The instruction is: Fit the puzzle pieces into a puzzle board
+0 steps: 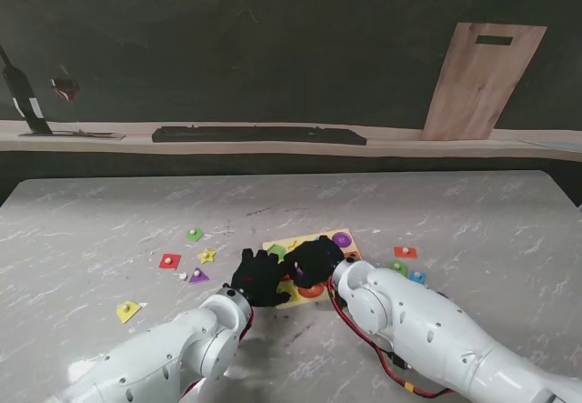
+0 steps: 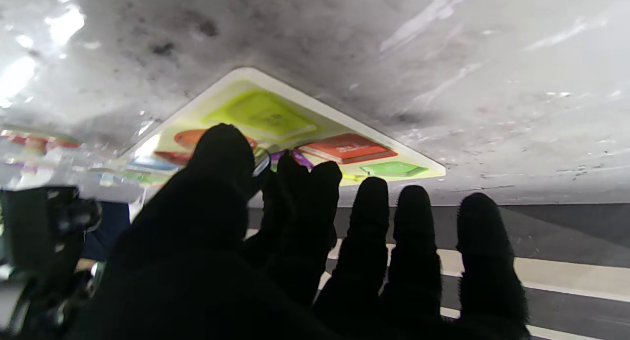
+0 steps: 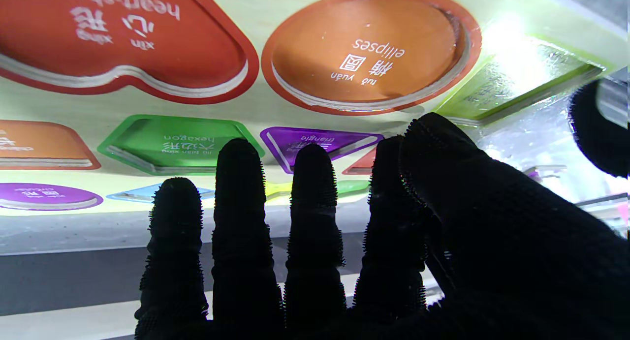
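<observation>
Puzzle board [image 1: 320,242], pale wooden square with coloured shape recesses, lies flat on the grey marble-look table [image 1: 473,212], centre, close to me, mostly covered by both hands. Left hand [image 1: 257,277], black glove, sits at the board's left near edge, fingers [image 2: 371,217] straight and slightly spread, nothing visibly held. Right hand [image 1: 315,259], black glove, is over the board's middle, fingers [image 3: 238,182] straight, side by side with small gaps, thumb alongside; no piece seen in it. Right wrist view shows open recesses: red heart [image 3: 123,40], orange ellipse [image 3: 366,49], green hexagon [image 3: 179,143], purple triangle [image 3: 320,142]. Purple round recess [image 1: 341,238] sits at the board's far right corner. Loose pieces on the table left of the board: yellow piece [image 1: 128,310], purple triangle piece [image 1: 198,276], red square piece [image 1: 170,260], yellow star piece [image 1: 207,256], green piece [image 1: 195,234]. Right of the board: red piece [image 1: 405,251], green round piece [image 1: 397,266], blue piece [image 1: 416,277].
</observation>
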Tool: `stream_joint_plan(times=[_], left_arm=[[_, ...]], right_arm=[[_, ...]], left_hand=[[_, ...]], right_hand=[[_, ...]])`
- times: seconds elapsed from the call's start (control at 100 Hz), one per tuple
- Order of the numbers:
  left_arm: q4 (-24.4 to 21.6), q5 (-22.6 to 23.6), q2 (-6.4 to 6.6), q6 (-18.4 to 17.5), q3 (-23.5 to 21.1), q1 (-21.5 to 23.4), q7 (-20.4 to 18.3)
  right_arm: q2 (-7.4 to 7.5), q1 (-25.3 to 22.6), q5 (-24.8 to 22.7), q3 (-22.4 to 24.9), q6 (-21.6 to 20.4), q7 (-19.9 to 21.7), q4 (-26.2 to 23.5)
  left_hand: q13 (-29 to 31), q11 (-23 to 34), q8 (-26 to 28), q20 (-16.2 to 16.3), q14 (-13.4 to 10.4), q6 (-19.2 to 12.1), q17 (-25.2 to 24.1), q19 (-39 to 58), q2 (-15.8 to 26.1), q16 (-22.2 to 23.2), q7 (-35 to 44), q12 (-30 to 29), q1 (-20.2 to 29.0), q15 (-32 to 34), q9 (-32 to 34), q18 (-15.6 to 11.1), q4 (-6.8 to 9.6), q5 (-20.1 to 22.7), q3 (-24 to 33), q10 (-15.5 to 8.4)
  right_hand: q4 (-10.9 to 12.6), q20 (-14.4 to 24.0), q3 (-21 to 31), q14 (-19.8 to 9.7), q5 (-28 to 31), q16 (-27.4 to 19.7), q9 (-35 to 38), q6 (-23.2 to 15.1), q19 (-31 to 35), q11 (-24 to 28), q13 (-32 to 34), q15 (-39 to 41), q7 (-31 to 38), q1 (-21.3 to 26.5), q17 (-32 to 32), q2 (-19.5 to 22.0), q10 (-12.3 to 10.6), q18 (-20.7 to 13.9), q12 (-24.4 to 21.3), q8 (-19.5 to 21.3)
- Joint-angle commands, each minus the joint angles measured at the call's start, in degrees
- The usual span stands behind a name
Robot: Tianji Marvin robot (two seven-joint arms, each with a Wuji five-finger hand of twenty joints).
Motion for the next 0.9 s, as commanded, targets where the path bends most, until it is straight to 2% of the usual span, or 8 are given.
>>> stream_joint_plan(times=[0.0,0.21,0.32,0.4,0.56,0.69,0.85,0.89], left_arm=[[0.8,0.8,-0.51,0.1,0.3,-1.0,-1.0],[3.0,0.8,-0.89,2.3,3.1,-3.1,-1.5],[3.4,2.4,-0.27,3.1,4.5,-4.0,-2.9],[2.9,3.4,0.73,3.1,5.2,-4.6,-6.2],[1.6,5.3,2.43,2.6,5.2,-4.4,-10.4],[0.8,5.8,3.06,3.0,4.5,-3.7,-12.2],[0.3,6.8,3.65,3.0,4.1,-3.4,-13.8],[0.2,6.9,3.80,3.0,4.2,-3.5,-14.3]], right_arm=[[0.54,-2.8,-0.2,-1.1,-0.1,1.3,1.6],[1.14,-3.9,-0.8,0.3,-0.5,1.7,0.2],[1.70,-4.7,-1.3,1.2,-0.9,2.5,-1.1],[2.26,-5.0,-2.1,1.5,-1.7,3.3,-2.0],[3.08,-6.1,-3.8,3.0,-3.2,3.7,-3.8],[3.31,-7.3,-4.5,5.3,-3.4,3.1,-5.2],[3.60,-8.8,-6.4,8.5,-4.2,1.3,-6.9],[3.70,-9.3,-7.2,9.4,-4.3,0.6,-7.3]], left_hand=[[-1.9,1.6,0.8,1.5,3.1,0.8,0.4,2.0,0.8,1.1,0.7,1.3,1.4,1.7,-1.3,-4.2,2.16,-2.2,-1.1,1.5],[-1.4,3.3,2.1,2.2,3.2,0.6,1.5,2.5,0.8,2.2,3.7,2.6,2.8,3.4,-0.8,-4.2,2.92,-2.4,3.6,1.4],[-0.6,3.9,2.7,2.4,3.1,0.0,2.1,2.6,-0.4,2.5,5.2,3.0,3.3,4.0,0.1,-4.0,3.18,-1.3,7.7,1.1],[-0.2,3.8,2.3,2.4,2.7,-0.9,2.3,2.5,-2.1,2.4,5.0,3.0,3.2,4.0,0.6,-4.1,3.10,0.1,11.0,0.6],[1.4,4.5,2.9,2.5,2.2,-3.0,3.6,3.0,-7.6,2.4,9.8,3.3,5.6,4.0,2.5,-4.2,-0.46,2.9,12.7,-0.2],[2.0,4.7,2.8,2.6,2.0,-3.8,4.0,3.1,-9.1,2.5,11.4,3.4,6.6,4.2,3.2,-4.1,-1.17,3.7,12.7,-0.4],[2.4,4.9,2.4,2.7,2.0,-3.9,4.3,3.3,-9.7,2.6,12.9,3.6,7.1,4.4,3.7,-4.2,-1.69,4.0,12.2,-0.5],[2.3,4.9,2.2,2.7,2.0,-3.9,4.3,3.3,-9.6,2.6,13.0,3.6,7.1,4.3,3.7,-4.3,-1.73,4.0,12.1,-0.5]], right_hand=[[-1.7,0.8,0.9,-5.4,0.5,-5.9,-0.1,-2.0,1.4,-2.0,4.4,-9.6,-0.2,-1.6,-0.3,0.4,-0.1,0.9,-1.1,-0.7],[-1.6,0.8,0.6,-5.3,0.6,-5.9,-0.1,-1.8,1.4,-2.0,4.3,-9.6,-0.1,-1.8,-0.5,0.4,0.0,1.0,-1.1,-0.6],[-1.5,0.8,0.6,-5.2,0.6,-5.9,-0.1,-1.7,1.4,-2.1,4.2,-9.6,-0.3,-1.9,-0.6,0.5,0.1,1.0,-1.1,-0.7],[-1.5,0.8,0.4,-5.2,0.4,-5.9,-0.1,-1.6,1.4,-2.2,4.2,-9.6,-0.4,-2.0,-0.6,0.5,0.2,1.1,-1.2,-0.7],[-1.5,0.7,-0.1,-5.2,-2.4,-6.1,-1.3,-0.5,1.1,-2.6,3.2,-10.2,-1.3,-3.0,-1.0,0.6,0.3,1.1,-1.3,-0.8],[-0.8,0.5,-0.2,-5.3,-4.0,-6.4,-3.4,0.9,0.7,-3.0,1.4,-11.1,-2.7,-4.6,-1.9,1.6,0.5,1.1,-1.3,-0.6],[2.8,0.3,-0.2,-5.3,-7.2,-6.9,-7.6,3.2,0.5,-3.2,-1.9,-12.4,-8.1,-7.9,-3.0,4.2,0.8,1.0,-1.3,3.6],[5.7,0.2,-0.2,-5.3,-8.0,-7.1,-9.0,3.8,0.5,-3.2,-2.8,-12.5,-10.8,-9.0,-3.4,5.0,1.0,0.9,-1.4,8.5]])
